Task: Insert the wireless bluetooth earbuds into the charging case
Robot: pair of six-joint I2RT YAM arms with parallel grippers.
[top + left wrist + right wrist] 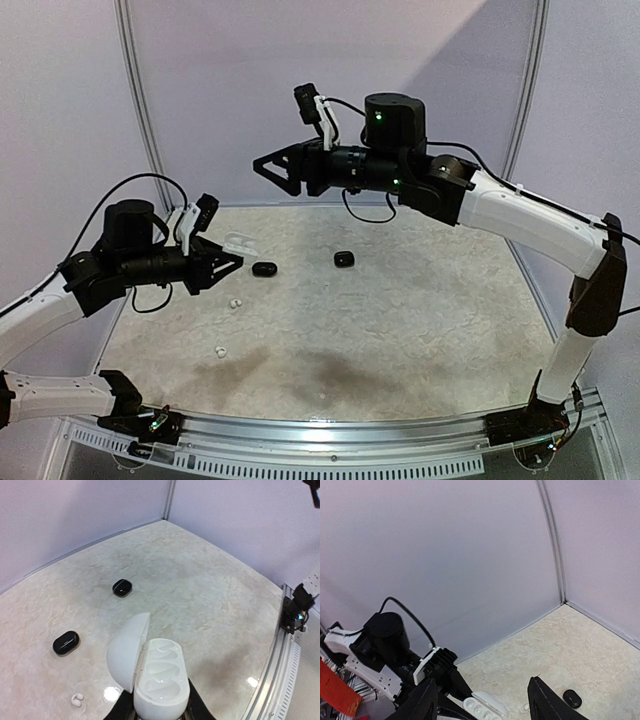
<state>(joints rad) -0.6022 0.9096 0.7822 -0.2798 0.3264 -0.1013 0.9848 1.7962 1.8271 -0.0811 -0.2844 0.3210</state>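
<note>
Left tool [232,262] clamps open white case [160,680] near left table edge [135,305]; right tool [262,166] agape, empty, aloft.

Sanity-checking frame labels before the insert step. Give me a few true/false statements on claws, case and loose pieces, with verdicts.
1. The left claw holds an open white charging case. True.
2. That case is already loaded. False: it looks empty inside.
3. The right claw grips a black piece down on the table. False: the right claw hangs above the table, jaws apart, empty.
4. Two black pebble-shaped pieces lie on the table. True.
5. Two white earbuds lie loose on the table. True.
</note>
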